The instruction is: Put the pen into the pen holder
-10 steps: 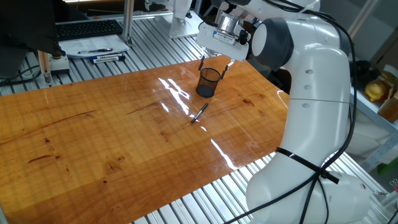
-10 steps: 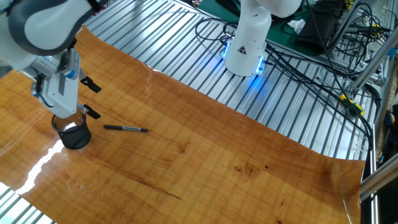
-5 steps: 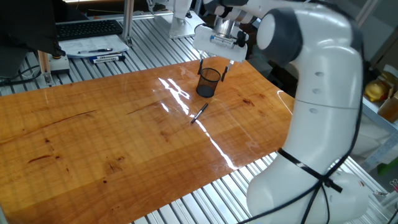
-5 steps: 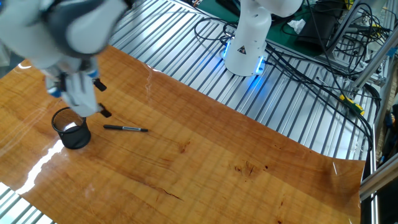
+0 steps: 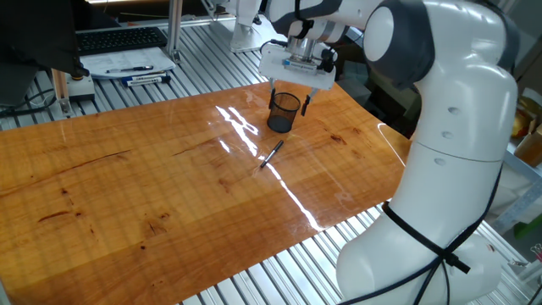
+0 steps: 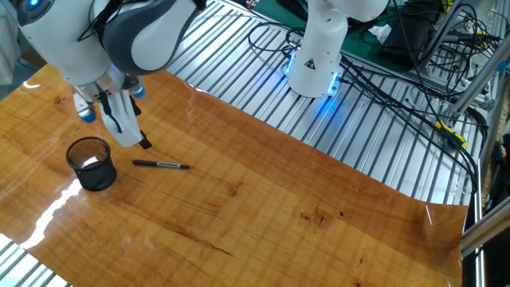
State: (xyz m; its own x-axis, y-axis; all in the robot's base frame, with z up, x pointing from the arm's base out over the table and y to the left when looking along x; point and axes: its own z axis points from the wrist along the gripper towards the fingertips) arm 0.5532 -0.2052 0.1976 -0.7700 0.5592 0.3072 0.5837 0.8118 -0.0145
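Compared with a second ago, we see that the claw (image 5: 290, 96) has slid off the pen holder (image 5: 284, 112): in the other fixed view it then hung right over the cup's mouth, and now it hangs just beside the cup at about its 2 o'clock, near the cup-side end of the pen (image 6: 161, 165). The arm's big joints have swung too, so the white elbow now fills the right half of one fixed view. Pen and pen holder lie where they lay before; the pen rests flat on the desk (image 5: 127, 186), just beside the cup and apart from it, at roughly 3 o'clock of the cup in the other fixed view. The claw's two dark fingertips (image 5: 306, 104) stand apart with nothing between them, straddling the cup's rim in one fixed view; in the other view only one tip (image 6: 146, 144) shows clearly, the second hidden behind the white claw body. The robot's base is cut off by the frame edge. The pen holder is a black wire-mesh cylinder, see-through, with a pale glint inside. The pen is a thin black stick. The desk is glossy orange-brown wood with streaky glare, laid over ribbed aluminium rails (image 6: 263, 88).
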